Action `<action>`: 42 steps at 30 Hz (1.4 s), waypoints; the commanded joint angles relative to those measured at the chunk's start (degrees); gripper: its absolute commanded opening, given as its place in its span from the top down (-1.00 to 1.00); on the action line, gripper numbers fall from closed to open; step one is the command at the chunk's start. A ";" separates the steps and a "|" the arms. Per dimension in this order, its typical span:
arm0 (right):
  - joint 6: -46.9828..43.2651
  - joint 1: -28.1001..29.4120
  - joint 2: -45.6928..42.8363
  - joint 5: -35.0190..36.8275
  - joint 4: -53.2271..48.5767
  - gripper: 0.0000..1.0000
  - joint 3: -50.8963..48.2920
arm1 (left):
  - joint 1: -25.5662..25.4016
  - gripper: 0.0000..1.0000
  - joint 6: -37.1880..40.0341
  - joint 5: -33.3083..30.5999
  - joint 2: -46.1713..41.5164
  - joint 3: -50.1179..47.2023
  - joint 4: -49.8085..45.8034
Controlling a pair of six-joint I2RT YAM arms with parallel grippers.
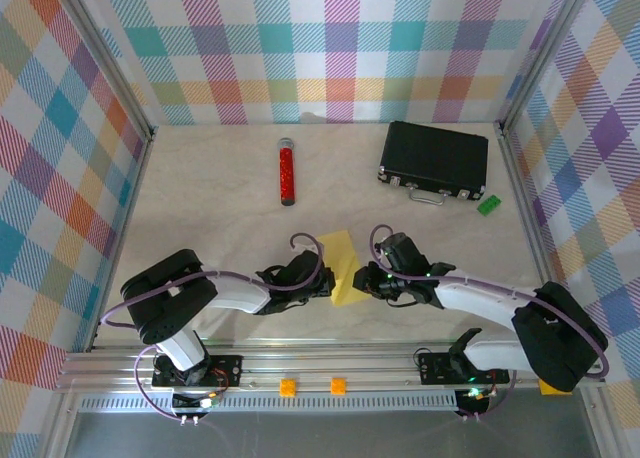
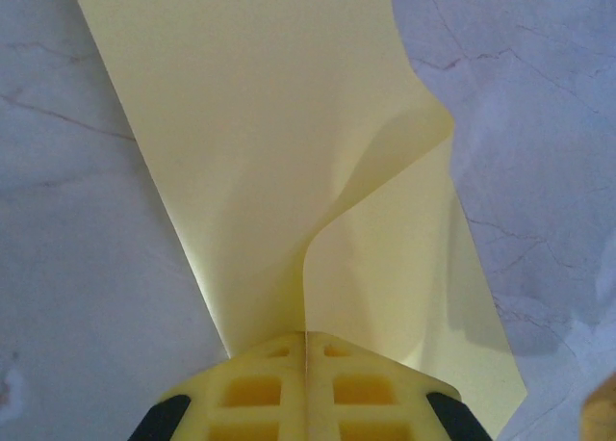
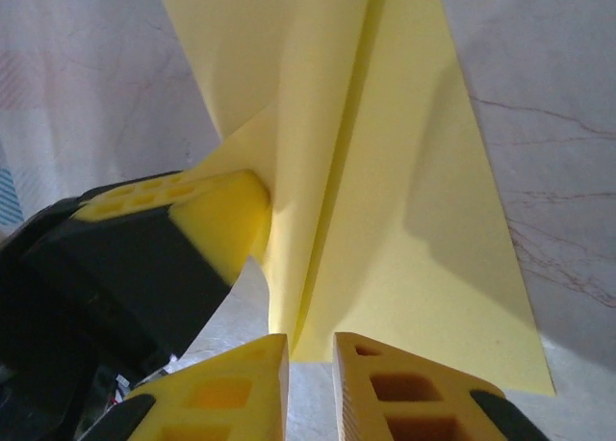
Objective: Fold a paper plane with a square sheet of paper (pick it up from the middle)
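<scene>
Paper sheet (image 2: 260, 123), creased, is clamped between my left fingers (image 2: 252, 391), while my right fingers (image 3: 409, 388) stand slightly apart, its edge just beyond their tips.

A thin, plain yellow square sheet of paper (image 1: 341, 263) (image 2: 279, 142) (image 3: 395, 181) sits near the front middle of the pale marbled table (image 1: 210, 188). It is partly folded into a long, narrow shape. One lengthwise crease runs down it, and one flap bows up in a soft curve. Its left side is pinched together.
</scene>
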 commanded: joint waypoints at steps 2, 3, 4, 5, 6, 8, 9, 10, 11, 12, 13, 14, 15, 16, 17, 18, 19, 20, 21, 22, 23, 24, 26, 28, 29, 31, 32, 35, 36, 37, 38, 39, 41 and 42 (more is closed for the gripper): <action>2.25 -0.22 2.80 -2.36 3.79 0.61 0.50 | -1.60 0.97 -2.42 -3.53 0.84 -0.65 -2.93; 2.12 -0.20 3.42 -2.47 3.56 0.62 0.91 | -1.65 0.98 -2.32 -3.83 0.77 -0.69 -3.07; 2.07 -0.22 3.90 -2.51 3.55 0.62 1.07 | -1.70 0.98 -2.21 -4.01 0.75 -0.87 -3.08; 2.20 -0.29 4.19 -2.37 3.60 0.63 1.01 | -1.70 0.98 -2.10 -4.12 0.73 -0.83 -3.08; 2.41 -0.28 4.30 -1.99 3.41 0.64 1.09 | -1.65 0.97 -1.89 -3.99 0.81 -0.85 -2.79; 2.61 -0.23 4.30 -1.19 3.37 0.66 0.75 | -1.67 0.97 -1.48 -3.77 1.05 -0.57 -2.85; 2.73 -0.29 4.39 -0.92 3.06 0.67 0.74 | -1.69 0.98 -1.20 -3.77 1.10 -0.39 -2.98; 2.49 -0.36 4.39 -0.70 2.64 0.70 0.74 | -1.72 0.97 -1.14 -3.71 1.10 -0.22 -2.99; 2.27 -0.31 4.38 -0.52 2.46 0.73 0.68 | -1.70 0.98 -0.93 -3.69 1.14 -0.14 -2.99; 2.29 -0.30 4.48 -0.39 2.47 0.76 0.49 | -1.74 0.97 -0.83 -3.69 1.27 -0.05 -3.07; 2.46 -0.30 4.52 -0.26 2.58 0.79 0.24 | -1.69 0.98 -0.70 -3.53 1.40 0.05 -3.08; 2.52 -0.35 4.62 -0.25 2.99 0.82 0.08 | -1.65 0.98 -0.57 -3.42 1.52 0.22 -3.16; 2.42 -0.35 4.67 -0.25 3.03 0.84 0.03 | -1.69 0.98 -0.58 -3.42 1.63 0.32 -3.33; 2.43 -0.30 4.66 0.00 2.94 0.85 -0.01 | -1.69 0.98 -0.52 -3.27 1.55 0.18 -3.27; 2.32 -0.31 4.76 0.17 3.10 0.86 -0.10 | -1.69 0.98 -0.35 -3.25 1.50 0.21 -3.25; 2.41 -0.30 4.89 0.11 3.44 0.86 -0.13 | -1.69 0.97 -0.17 -3.24 1.41 0.38 -3.46; 2.43 -0.30 5.25 -0.14 4.09 0.87 -0.14 | -1.69 0.98 -0.04 -3.37 1.36 0.49 -3.67; 2.26 -0.30 5.56 -0.84 4.97 0.86 -0.17 | -1.69 0.97 0.08 -3.42 1.32 0.60 -3.87; 2.23 -0.30 6.06 -1.63 5.76 0.87 -0.10 | -1.69 0.97 0.03 -3.43 1.28 0.49 -3.74; 2.21 -0.32 6.68 -2.27 6.31 0.87 0.18 | -1.69 0.97 -0.08 -3.50 1.28 0.32 -3.48; 2.17 -0.30 7.37 -2.53 6.23 0.88 0.45 | -1.69 0.97 0.00 -3.30 1.27 0.32 -3.34; 2.04 -0.32 7.91 -2.53 6.04 0.88 0.61 | -1.69 0.97 0.15 -3.12 1.19 0.45 -3.34; 1.93 -0.31 9.31 -1.82 5.55 0.89 0.34 | -1.69 0.97 0.90 -2.81 0.87 0.67 -3.41; 1.54 -0.32 10.47 -0.93 4.43 0.90 -0.06 | -1.69 0.96 1.95 -2.46 0.40 0.91 -3.34; 1.22 -0.30 10.88 -0.59 3.75 0.91 -0.31 | -1.69 0.96 2.92 -2.37 0.08 1.18 -3.56; 0.79 -0.30 11.00 0.04 2.72 0.92 -0.79 | -1.69 0.95 4.54 -2.19 -0.44 1.84 -4.14; 0.56 -0.30 10.98 0.51 2.14 0.92 -1.00 | -1.69 0.94 5.76 -2.19 -0.63 2.34 -4.83; 0.10 -0.30 10.81 1.15 1.36 0.92 -1.63 | -1.63 0.94 8.40 -1.89 -0.55 3.51 -5.72; -0.01 -0.30 10.80 1.31 1.20 0.92 -1.72 | -1.64 0.94 9.12 -1.77 -0.30 3.85 -5.80; 0.00 -0.30 10.90 1.36 1.20 0.92 -1.74 | -1.61 0.94 9.89 -1.64 -0.03 4.22 -5.97; -0.18 -0.31 10.99 1.17 1.18 0.92 -1.72 | -1.60 0.93 10.44 -1.50 0.28 4.50 -6.06; -0.20 -0.30 10.98 1.10 1.25 0.92 -1.72 | -1.60 0.94 10.67 -1.57 0.52 4.67 -6.15; 0.01 -0.31 11.02 1.18 1.35 0.93 -1.90 | -1.60 0.94 11.07 -2.20 1.05 4.98 -7.08; 0.06 -0.30 10.98 1.16 1.46 0.93 -1.95 | -1.53 0.94 11.08 -2.44 1.23 5.06 -7.41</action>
